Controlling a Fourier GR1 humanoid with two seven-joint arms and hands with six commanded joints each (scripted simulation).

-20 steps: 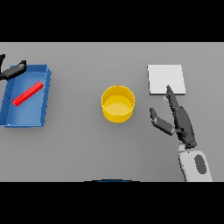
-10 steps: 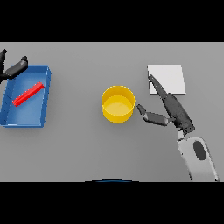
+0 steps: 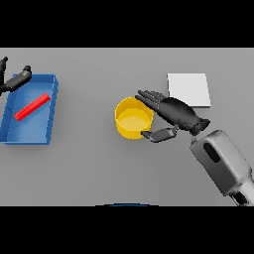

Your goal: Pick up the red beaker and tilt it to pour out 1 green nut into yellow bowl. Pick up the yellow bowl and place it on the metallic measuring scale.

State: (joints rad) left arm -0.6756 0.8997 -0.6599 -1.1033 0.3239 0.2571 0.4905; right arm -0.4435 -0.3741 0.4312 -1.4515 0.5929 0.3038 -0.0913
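A: Nearest first. What is the right hand doing?

B: It is reaching in from the lower right and sitting right against the yellow bowl. Its fingers are lying nearly straight over the bowl's right rim, and the thumb is pointing left along the bowl's near right side. So the hand is spread wide around that edge, not clamping; I cannot tell if the thumb is touching the wall.

A: And the bowl itself?

B: It is standing upright on the grey table, about mid-scene. I am not making out any nut inside it.

A: Scale?

B: The metallic measuring scale is showing as a pale square plate, lying flat beyond the right hand, near the bowl but apart from it.

A: Left side?

B: A blue tray is sitting well apart from the bowl, with a red bar lying slantwise inside it. That bar is the red beaker, lying on its side.

A: Left hand?

B: The left hand is hanging at the far left edge, just by the tray's far corner, fingers spread loosely and holding nothing.
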